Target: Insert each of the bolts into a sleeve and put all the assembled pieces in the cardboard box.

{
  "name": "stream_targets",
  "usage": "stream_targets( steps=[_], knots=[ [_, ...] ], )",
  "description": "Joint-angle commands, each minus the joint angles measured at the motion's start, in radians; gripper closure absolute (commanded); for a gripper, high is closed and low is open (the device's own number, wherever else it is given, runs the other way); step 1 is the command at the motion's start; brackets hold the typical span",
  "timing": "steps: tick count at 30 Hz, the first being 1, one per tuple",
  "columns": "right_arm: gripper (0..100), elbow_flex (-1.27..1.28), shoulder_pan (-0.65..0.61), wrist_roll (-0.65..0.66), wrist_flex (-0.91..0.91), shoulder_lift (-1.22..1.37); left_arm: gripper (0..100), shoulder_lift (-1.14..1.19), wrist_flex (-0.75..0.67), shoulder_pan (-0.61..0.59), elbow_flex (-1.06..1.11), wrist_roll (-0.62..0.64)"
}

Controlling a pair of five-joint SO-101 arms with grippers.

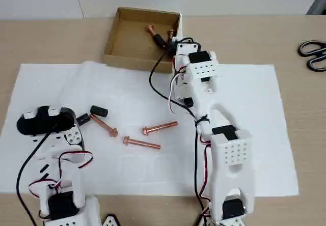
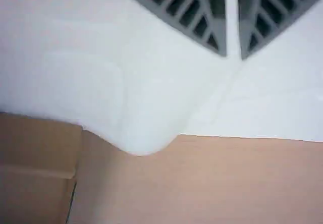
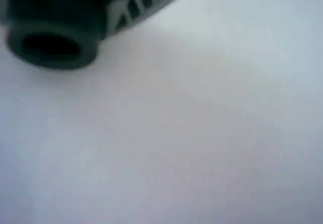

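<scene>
My left pincer (image 2: 232,45) nearly closed, empty, above paper (image 2: 91,57). My right pincer (image 1: 171,40) at cardboard box (image 1: 133,62); hold on sleeve (image 3: 50,43): cannot tell.

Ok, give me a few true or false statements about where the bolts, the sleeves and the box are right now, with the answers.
1. The cardboard box is empty. False: a sleeved bolt lies inside it.
2. Three copper bolts lie on the white paper. True.
3. The scissors lie on the paper. False: they lie on the bare table, beyond the paper's edge.
4. A black sleeve lies on the paper near the bolts. True.
</scene>
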Motion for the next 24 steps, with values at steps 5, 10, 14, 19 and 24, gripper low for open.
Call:
stream_targets(
  steps=[5,10,14,19,24],
  knots=[
    [99.4,0.003,0.022,-0.006,0.097,0.016,99,-0.015,0.0,0.006,-0.03,0.006],
    [99.4,0.003,0.008,-0.005,0.189,0.016,99,-0.015,0.0,0.006,-0.03,0.006],
    [99.4,0.003,0.008,-0.003,0.205,0.005,99,-0.015,0.0,0.005,-0.03,0.006],
    [99.4,0.008,0.035,-0.003,0.223,-0.105,99,-0.015,0.0,0.003,-0.03,0.006],
    [99.4,0.014,0.101,0.035,0.265,-0.193,99,-0.015,0.0,0.003,-0.03,0.006]
  ],
)
